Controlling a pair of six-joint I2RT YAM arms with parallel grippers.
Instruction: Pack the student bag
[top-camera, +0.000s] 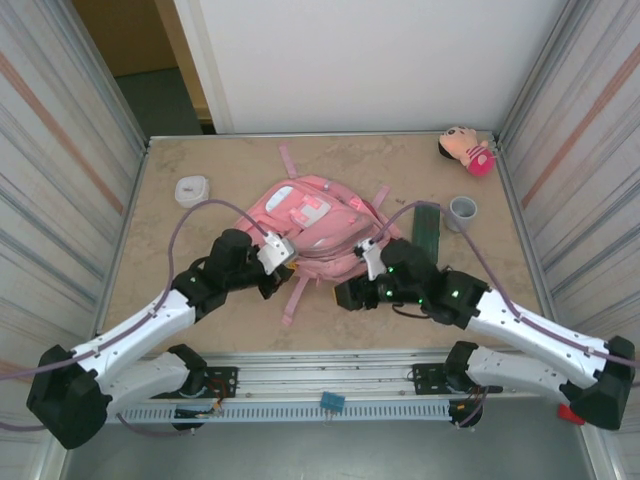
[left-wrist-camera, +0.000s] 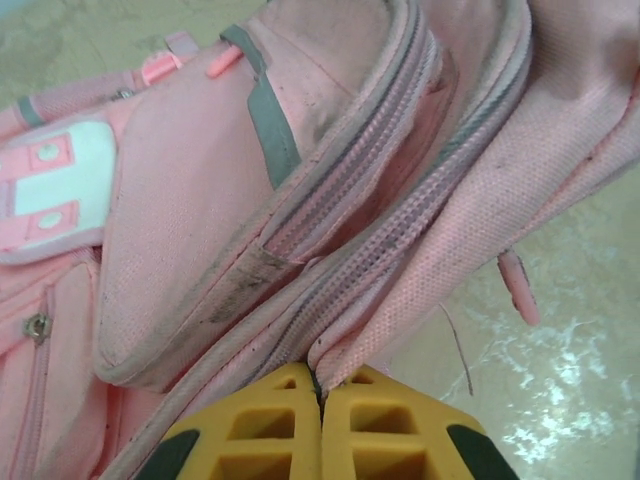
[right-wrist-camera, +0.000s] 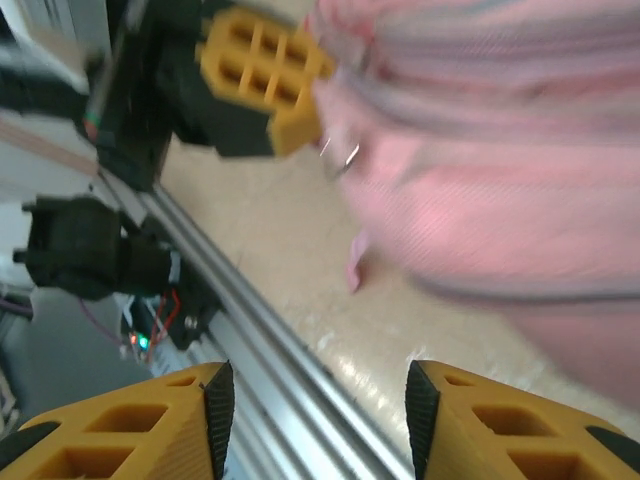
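Two grippers work on one large pink fabric backpack (top-camera: 315, 225), which lies just ahead of them both. The left gripper (left-wrist-camera: 320, 385) is pressed together, pinching the bag's fabric beside the zip. The right gripper (right-wrist-camera: 320, 400) stands spread, near the bag's edge. The pinch should probably hold taut while the right takes the zip pull. Beyond the right gripper are one grey cup (top-camera: 462, 210), one dark green flat strip (top-camera: 427, 228) and one pink plush doll (top-camera: 465, 150). Beyond the left is one white rounded-square box (top-camera: 192, 189).

left arm (top-camera: 150, 322): wht links, blk joints & base noted.
right arm (top-camera: 545, 330): same scheme; green LEDs seen nr wrist.
cables (top-camera: 210, 204): mauve-grey, looped over each arm.
wrist housing (top-camera: 275, 252): wht, boxy.
fingers (left-wrist-camera: 290, 385): orange-yellow, lattice cut-outs; ribbed blk pads fitted.
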